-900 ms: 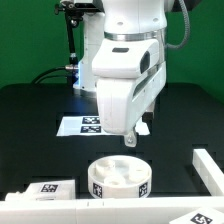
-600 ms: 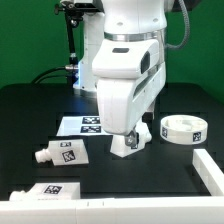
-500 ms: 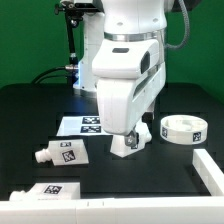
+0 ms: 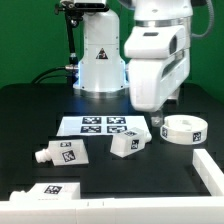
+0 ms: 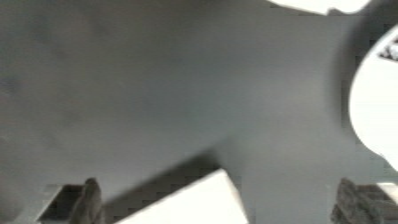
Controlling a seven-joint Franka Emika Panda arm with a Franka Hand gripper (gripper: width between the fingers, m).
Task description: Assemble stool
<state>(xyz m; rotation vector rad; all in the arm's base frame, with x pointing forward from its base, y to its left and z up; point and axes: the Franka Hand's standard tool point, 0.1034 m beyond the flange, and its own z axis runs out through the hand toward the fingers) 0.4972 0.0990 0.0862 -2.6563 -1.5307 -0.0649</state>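
The round white seat [image 4: 183,128] lies flat on the black table at the exterior view's right. Three chunky white legs with tags lie on the table: one in the middle [image 4: 127,143], one at the left [image 4: 62,154], one at the front left [image 4: 48,190]. My gripper [image 4: 160,117] hangs above the table just left of the seat, touching nothing. In the wrist view its fingers [image 5: 71,202] stand wide apart with nothing held; a blurred white shape [image 5: 240,200] lies below them.
The marker board [image 4: 100,125] lies flat behind the middle leg. A white raised rail [image 4: 210,170] runs along the right and front of the table. The white robot base [image 4: 98,55] stands at the back.
The arm has swung to the exterior view's right, off the middle leg and over beside the seat. The legs and seat have stayed put since half a second ago.
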